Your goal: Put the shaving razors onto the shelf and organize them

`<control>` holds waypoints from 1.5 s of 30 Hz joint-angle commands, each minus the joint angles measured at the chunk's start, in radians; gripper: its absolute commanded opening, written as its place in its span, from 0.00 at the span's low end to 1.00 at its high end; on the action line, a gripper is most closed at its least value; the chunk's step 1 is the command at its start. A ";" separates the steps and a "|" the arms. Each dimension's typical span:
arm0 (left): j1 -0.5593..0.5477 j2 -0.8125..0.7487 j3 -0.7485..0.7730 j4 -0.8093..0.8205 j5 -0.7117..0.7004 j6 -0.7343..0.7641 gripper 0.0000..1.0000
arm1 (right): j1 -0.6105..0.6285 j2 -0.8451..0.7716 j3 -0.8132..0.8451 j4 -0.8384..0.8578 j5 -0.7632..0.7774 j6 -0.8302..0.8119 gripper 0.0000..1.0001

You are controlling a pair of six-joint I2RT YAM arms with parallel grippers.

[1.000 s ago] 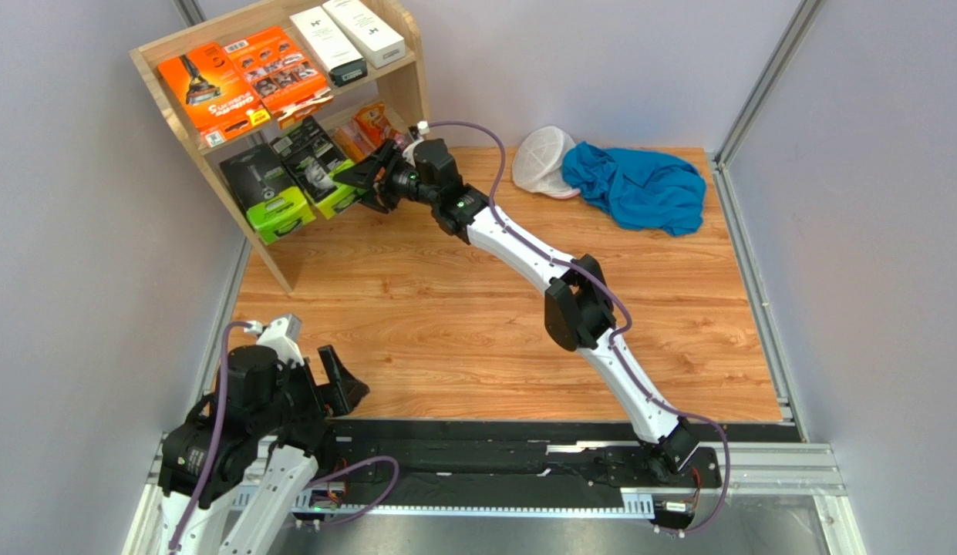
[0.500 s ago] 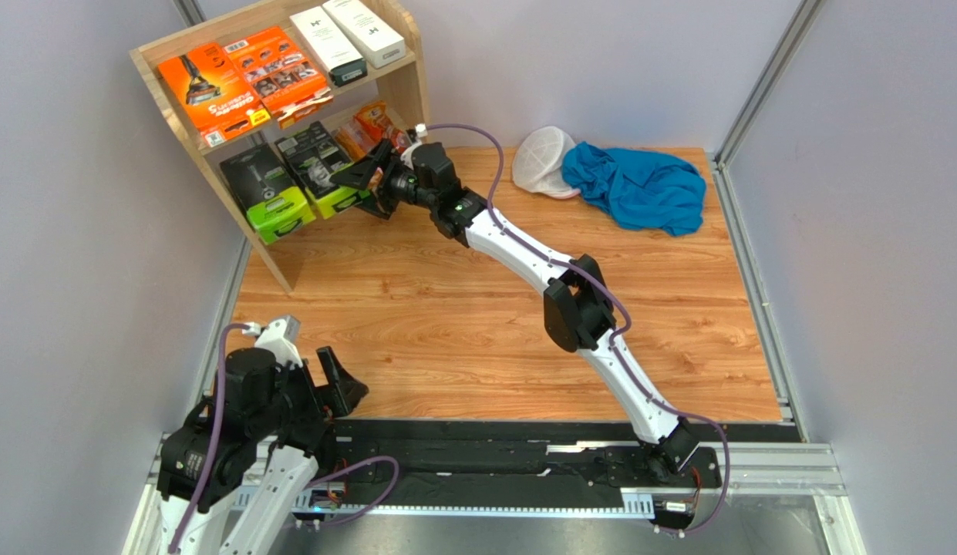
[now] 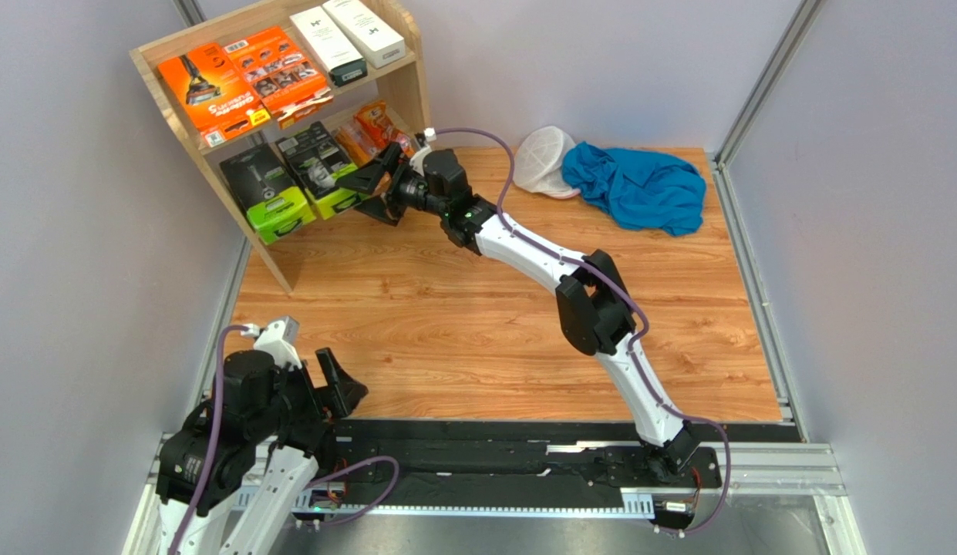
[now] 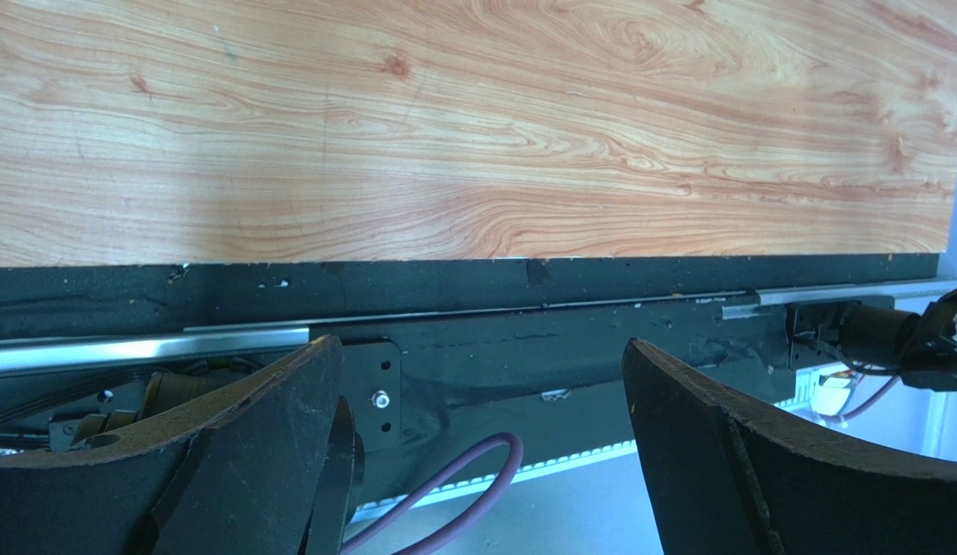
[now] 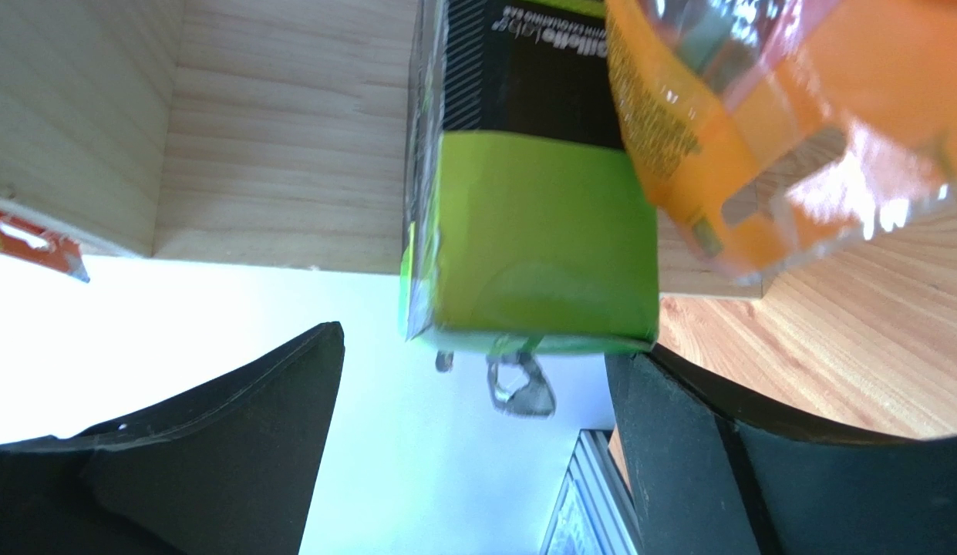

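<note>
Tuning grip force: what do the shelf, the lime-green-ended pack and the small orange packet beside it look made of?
The shelf: light wood, matte, apparently unvarnished; grain lines show. The lime-green-ended pack: likely printed cardboard, semi-matte, with crisp folded edges. The small orange packet: probably a clear glossy plastic blister over orange card, judging by the bright glare and see-through bulge.

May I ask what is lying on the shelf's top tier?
Four razor packs lie there: an orange pack, a second orange pack, a white box and a second white box. The plank beneath is mostly covered.
</note>
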 commanded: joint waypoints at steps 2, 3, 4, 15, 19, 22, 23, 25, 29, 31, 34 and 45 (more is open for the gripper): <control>0.005 -0.011 0.030 -0.040 -0.005 0.016 0.99 | 0.014 -0.145 -0.104 0.131 -0.016 0.008 0.87; 0.005 -0.013 0.030 -0.040 -0.005 0.016 0.99 | 0.012 -0.153 -0.116 0.148 -0.021 0.006 0.87; 0.005 -0.015 0.030 -0.040 -0.005 0.016 0.99 | 0.012 -0.157 -0.129 0.154 -0.022 0.009 0.87; 0.005 -0.013 0.033 -0.043 -0.005 0.014 0.99 | 0.011 -0.092 -0.039 0.130 -0.038 0.017 0.82; 0.005 -0.013 0.036 -0.059 -0.017 0.016 0.99 | 0.009 -0.006 0.095 0.085 -0.044 0.023 0.81; 0.005 -0.021 0.039 -0.066 -0.020 0.017 0.99 | 0.011 0.039 0.159 0.067 -0.038 0.029 0.81; 0.005 -0.024 0.042 -0.068 -0.019 0.017 0.99 | 0.012 0.048 0.176 0.065 -0.038 0.031 0.80; 0.005 -0.024 0.042 -0.068 -0.020 0.016 0.99 | 0.011 0.048 0.173 0.053 -0.032 0.023 0.80; 0.005 -0.022 0.041 -0.065 -0.014 0.017 0.99 | 0.009 0.039 0.152 0.070 -0.052 0.018 0.80; 0.005 -0.025 0.039 -0.063 -0.016 0.017 0.99 | 0.012 -0.002 0.080 0.131 -0.052 0.014 0.80; 0.005 -0.025 0.039 -0.063 -0.014 0.016 0.99 | 0.012 -0.058 0.017 0.146 -0.042 -0.015 0.80; 0.006 -0.028 0.038 -0.060 -0.016 0.019 0.99 | 0.015 -0.101 -0.072 0.223 -0.061 0.005 0.79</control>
